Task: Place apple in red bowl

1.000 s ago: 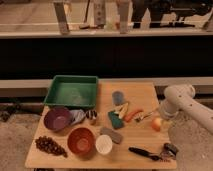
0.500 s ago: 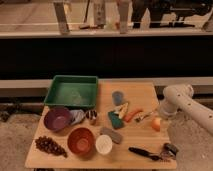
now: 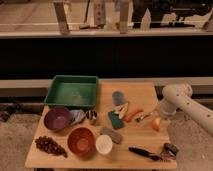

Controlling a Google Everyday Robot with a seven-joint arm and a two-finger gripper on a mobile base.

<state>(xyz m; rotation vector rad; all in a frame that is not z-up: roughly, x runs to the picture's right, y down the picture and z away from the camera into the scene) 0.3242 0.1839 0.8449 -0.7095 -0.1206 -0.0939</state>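
Note:
The apple, small and yellow-orange, lies on the wooden table near its right edge. My gripper hangs at the end of the white arm, right over the apple and with its open fingers about its sides. The red bowl stands at the front of the table, left of centre, well away from the apple, and it holds nothing.
A purple bowl and a green tray are at the left, with grapes at the front left. A white cup, grey sponge, green sponge, carrot and black brush lie between bowl and apple.

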